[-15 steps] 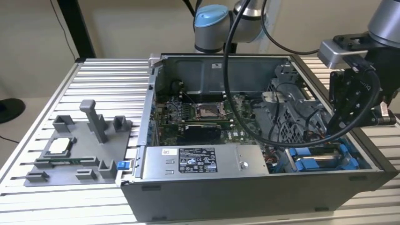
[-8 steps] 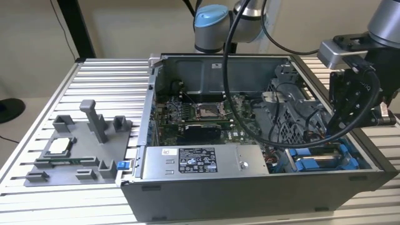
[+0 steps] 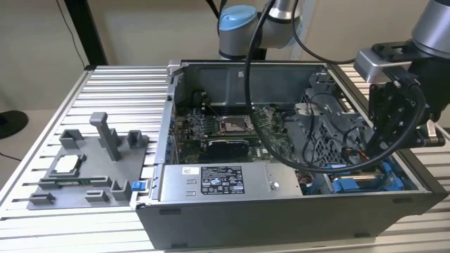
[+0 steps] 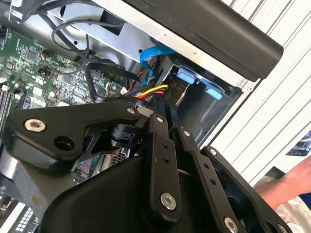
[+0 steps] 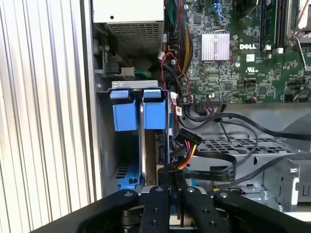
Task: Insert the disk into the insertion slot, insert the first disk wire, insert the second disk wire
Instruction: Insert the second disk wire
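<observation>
One open computer case (image 3: 281, 211) sits on the ribbed counter (image 3: 113, 84). Insertion slot (image 5: 131, 141), blue-tabbed, in the case's corner nearest the counter's front edge. Gripper (image 5: 172, 182) reaches in beside it; fingers (image 5: 166, 180) closed on a black plug with coloured wires (image 5: 187, 150)

Beside my open computer case (image 3: 281, 221) a grey fixture tray (image 3: 91, 168) sat on the slatted table (image 3: 42, 221); the power supply (image 3: 228, 182) lay near its green motherboard (image 5: 243, 63).
</observation>
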